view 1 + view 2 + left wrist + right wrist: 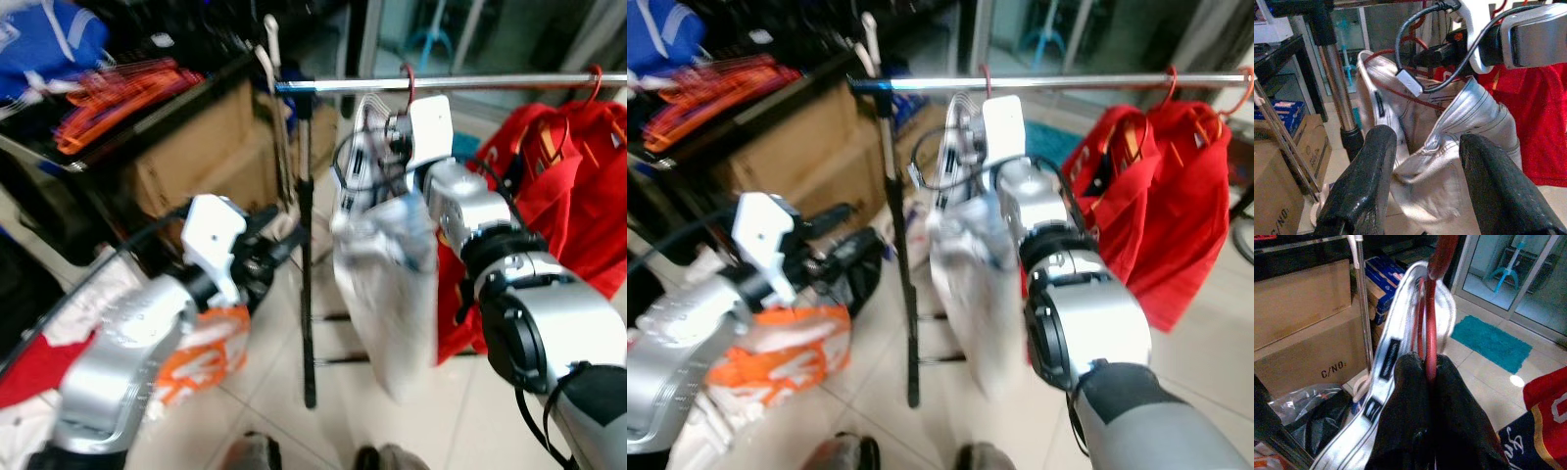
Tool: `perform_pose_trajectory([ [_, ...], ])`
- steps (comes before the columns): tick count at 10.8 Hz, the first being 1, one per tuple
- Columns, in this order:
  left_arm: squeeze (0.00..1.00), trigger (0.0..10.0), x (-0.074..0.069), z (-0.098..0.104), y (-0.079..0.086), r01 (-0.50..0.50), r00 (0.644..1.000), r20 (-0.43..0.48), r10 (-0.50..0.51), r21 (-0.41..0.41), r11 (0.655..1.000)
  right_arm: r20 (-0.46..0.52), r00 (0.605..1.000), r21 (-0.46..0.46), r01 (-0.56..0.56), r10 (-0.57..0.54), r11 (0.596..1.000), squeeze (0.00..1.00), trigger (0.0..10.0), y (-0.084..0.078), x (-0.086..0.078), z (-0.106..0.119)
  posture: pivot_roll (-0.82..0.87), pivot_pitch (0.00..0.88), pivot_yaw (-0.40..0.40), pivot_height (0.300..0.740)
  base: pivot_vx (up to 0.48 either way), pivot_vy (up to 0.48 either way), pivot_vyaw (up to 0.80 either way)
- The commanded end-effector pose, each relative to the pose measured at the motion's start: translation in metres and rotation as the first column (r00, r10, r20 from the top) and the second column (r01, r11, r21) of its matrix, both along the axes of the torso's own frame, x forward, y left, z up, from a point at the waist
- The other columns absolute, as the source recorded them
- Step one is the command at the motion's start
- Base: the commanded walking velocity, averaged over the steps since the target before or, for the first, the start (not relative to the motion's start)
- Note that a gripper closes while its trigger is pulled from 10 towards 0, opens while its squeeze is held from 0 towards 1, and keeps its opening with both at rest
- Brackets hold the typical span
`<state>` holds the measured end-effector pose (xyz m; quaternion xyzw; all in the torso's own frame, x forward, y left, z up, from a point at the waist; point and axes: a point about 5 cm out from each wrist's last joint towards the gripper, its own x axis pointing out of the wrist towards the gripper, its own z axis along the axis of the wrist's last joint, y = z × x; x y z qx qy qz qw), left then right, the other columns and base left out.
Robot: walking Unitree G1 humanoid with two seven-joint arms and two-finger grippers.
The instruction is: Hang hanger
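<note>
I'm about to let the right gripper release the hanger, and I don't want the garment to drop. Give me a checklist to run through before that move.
1. Right gripper shut on the red hanger: ok, fingers pinch the wire.
2. Hook over the rail: cannot tell; the red hook reaches rail height, but blur hides whether it is seated.
3. Silver garment on the hanger: ok, its waistband loops around the wire.
4. Left gripper clear: ok, open, short of the garment, holding nothing.
5. Room on the rail: ok, the red garments hang further to the right.
6. Rack pole upright: ok.
</note>
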<state>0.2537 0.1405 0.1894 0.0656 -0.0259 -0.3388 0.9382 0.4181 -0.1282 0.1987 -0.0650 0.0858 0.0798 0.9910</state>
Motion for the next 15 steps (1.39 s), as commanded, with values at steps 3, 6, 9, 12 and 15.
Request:
perform_pose_trajectory([
  [3, 0.0, 10.0, -0.011, 0.001, 0.003, -0.003, 1.0, -0.021, 0.003, 0.022, 1.0, -0.021, 1.0, 0.012, -0.014, 0.015, 1.0, 0.0, 10.0, 0.012, -0.001, -0.003, 0.19, 0.225, -0.008, 0.74, 0.0, 0.0, 0.0],
  [6, 0.0, 10.0, -0.013, 0.002, 0.002, -0.027, 0.999, -0.03, 0.028, 0.016, 1.0, -0.054, 0.998, 0.005, -0.03, 0.03, 1.0, 0.07, 10.0, 0.014, -0.004, -0.014, 0.19, 0.217, -0.019, 0.74, 0.0, 0.0, 0.0],
  [9, 0.0, 10.0, -0.007, 0.004, -0.004, -0.04, 0.999, -0.014, 0.04, -0.011, 0.999, 0.021, 1.0, 0.027, 0.012, -0.013, 1.0, 1.0, 10.0, 0.0, 0.0, 0.001, 0.16, 0.186, -0.019, 0.74, 0.0, 0.0, 0.0],
  [12, 0.0, 10.0, -0.001, 0.002, -0.005, -0.12, 0.993, -0.015, 0.12, -0.012, 0.993, 0.093, 0.996, 0.042, 0.008, -0.011, 0.999, 1.0, 10.0, -0.005, 0.0, 0.014, 0.14, 0.172, -0.012, 0.74, 0.0, 0.0, 0.0],
  [15, 0.0, 10.0, 0.002, -0.003, -0.004, -0.227, 0.973, -0.037, 0.227, -0.006, 0.974, 0.231, 0.971, 0.085, -0.083, 0.061, 0.993, 0.0, 10.0, -0.018, -0.026, 0.03, 0.1, 0.128, -0.014, 0.74, 0.0, 0.0, 0.0],
])
